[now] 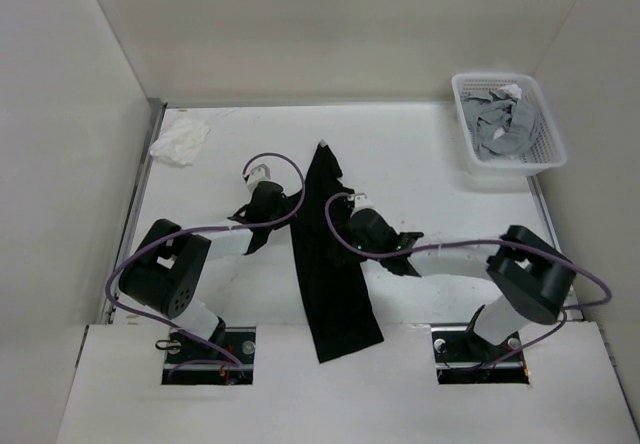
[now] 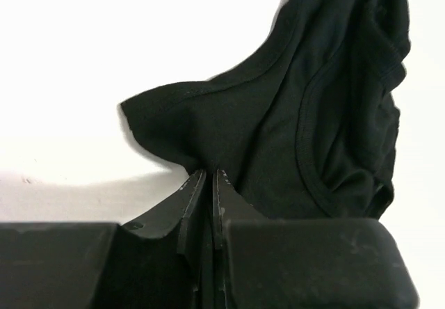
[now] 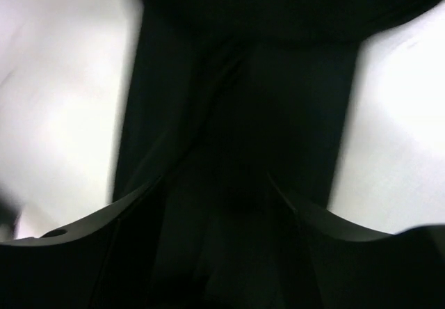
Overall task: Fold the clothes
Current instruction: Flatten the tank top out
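The clothes [image 1: 330, 264] are one black garment, gathered into a long narrow strip that runs from the back middle of the white table toward its front edge. My left gripper [image 1: 292, 207] reaches in from the left at the strip's upper part. In the left wrist view the left gripper [image 2: 208, 172] is shut, with a pulled-out edge of the black garment [image 2: 320, 114] pinched at its tips. My right gripper [image 1: 345, 232] comes in from the right side. In the right wrist view it [image 3: 214, 178] stands open just over the black fabric [image 3: 243, 79], which fills the space between its fingers.
A white basket [image 1: 540, 159] with grey garments [image 1: 500, 124] stands at the back right corner. A small white rumpled cloth [image 1: 180, 142] lies at the back left. Tall pale walls close in the table on the left, back and right.
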### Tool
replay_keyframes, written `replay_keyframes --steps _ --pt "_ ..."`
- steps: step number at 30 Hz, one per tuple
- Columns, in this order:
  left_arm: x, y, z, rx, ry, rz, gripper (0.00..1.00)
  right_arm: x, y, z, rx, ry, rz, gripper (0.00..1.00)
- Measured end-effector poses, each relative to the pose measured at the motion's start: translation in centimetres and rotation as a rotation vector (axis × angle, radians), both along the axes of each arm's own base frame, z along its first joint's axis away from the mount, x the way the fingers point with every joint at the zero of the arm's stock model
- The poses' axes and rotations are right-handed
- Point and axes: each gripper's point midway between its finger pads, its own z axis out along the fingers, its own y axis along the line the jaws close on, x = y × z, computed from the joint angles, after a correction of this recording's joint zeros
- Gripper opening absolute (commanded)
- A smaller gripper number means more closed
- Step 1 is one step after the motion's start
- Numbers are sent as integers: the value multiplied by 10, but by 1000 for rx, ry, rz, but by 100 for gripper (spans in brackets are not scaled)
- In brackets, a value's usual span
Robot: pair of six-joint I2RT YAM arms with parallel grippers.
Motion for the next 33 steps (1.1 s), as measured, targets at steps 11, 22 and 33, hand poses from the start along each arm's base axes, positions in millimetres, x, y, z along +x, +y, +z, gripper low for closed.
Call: replay_keyframes --steps 11,22,33 --pt "24 6 10 -26 -33 53 6 141 -15 -14 15 -58 -391 44" --pt "77 37 13 -65 -49 193 5 189 -30 13 65 -99 -458 5" --pt "158 84 48 -69 -164 323 32 339 -147 136 190 -328 -761 42"
